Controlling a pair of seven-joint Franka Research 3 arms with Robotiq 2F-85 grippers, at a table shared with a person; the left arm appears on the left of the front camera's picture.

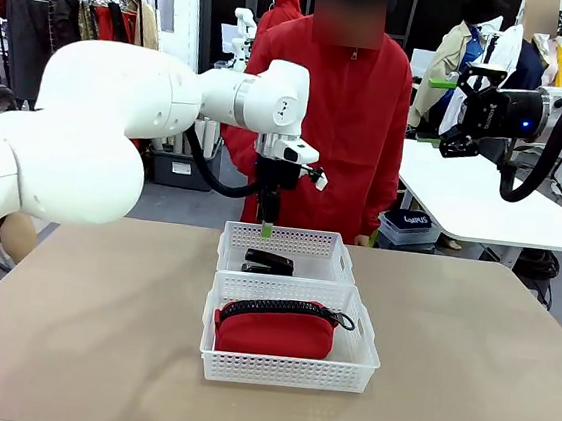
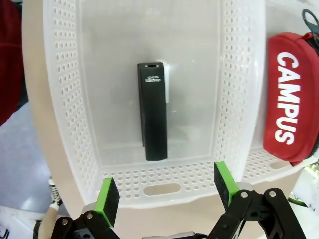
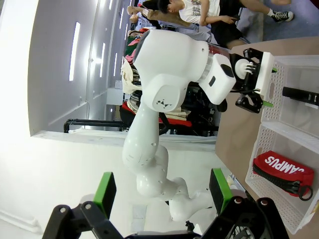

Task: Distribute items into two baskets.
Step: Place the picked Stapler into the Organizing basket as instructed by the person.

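Note:
Two white lattice baskets stand end to end mid-table. The far basket (image 1: 340, 253) holds the small black stapler (image 1: 268, 263), lying flat. In the near basket (image 1: 289, 370) lies the red zip pouch (image 1: 273, 330), its black zipper on top. My left gripper (image 1: 266, 225) points down over the far basket's far rim. In the left wrist view it is open (image 2: 167, 191) and empty, above the stapler (image 2: 152, 117), with the pouch (image 2: 289, 99) printed "CAMPUS" to the side. My right gripper (image 1: 462, 114) is raised high at the right, open (image 3: 162, 191) and empty.
A person in a red jacket (image 1: 340, 126) stands at the table's far edge, right behind the far basket. A second white table (image 1: 483, 202) with a blue box (image 1: 407, 224) under it is at the back right. Bare tabletop (image 1: 99, 312) lies on both sides of the baskets.

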